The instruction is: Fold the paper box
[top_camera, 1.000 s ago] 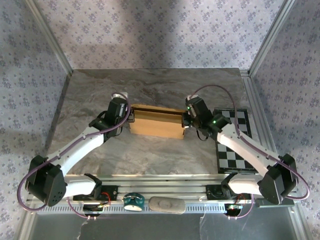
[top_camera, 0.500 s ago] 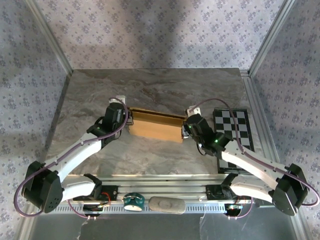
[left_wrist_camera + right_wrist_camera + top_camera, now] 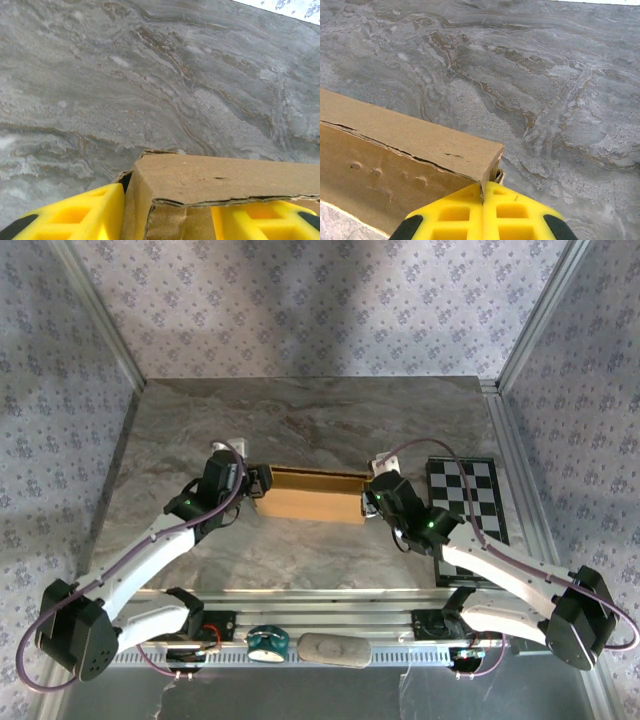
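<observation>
Work in hand looks to be squaring the end walls of the paper box (image 3: 310,498), which lies low and long across the middle of the bench (image 3: 320,420), between the two arms. To do it well, the left side should take a fresh hold lower on its end wall, off the frayed rim, and press along the crease, not across it. The long wall in the middle needs to be kept upright meanwhile. The right side should only brace its end, squarely, so the box neither slides nor skews.

Left pincer (image 3: 257,483) is released. In the left wrist view its yellow fingers (image 3: 75,215) stand well apart astride the box's left end corner. One is outside the wall with a dark slit between them, and the other is inside, behind the torn rim. It seems to grasp nothing.

Right pincer (image 3: 370,495) is clenched. In the right wrist view its fingers meet along a seam, and its tip touches the box's right end corner just under the rim. Whether a sliver of card is caught between them I cannot tell.
</observation>
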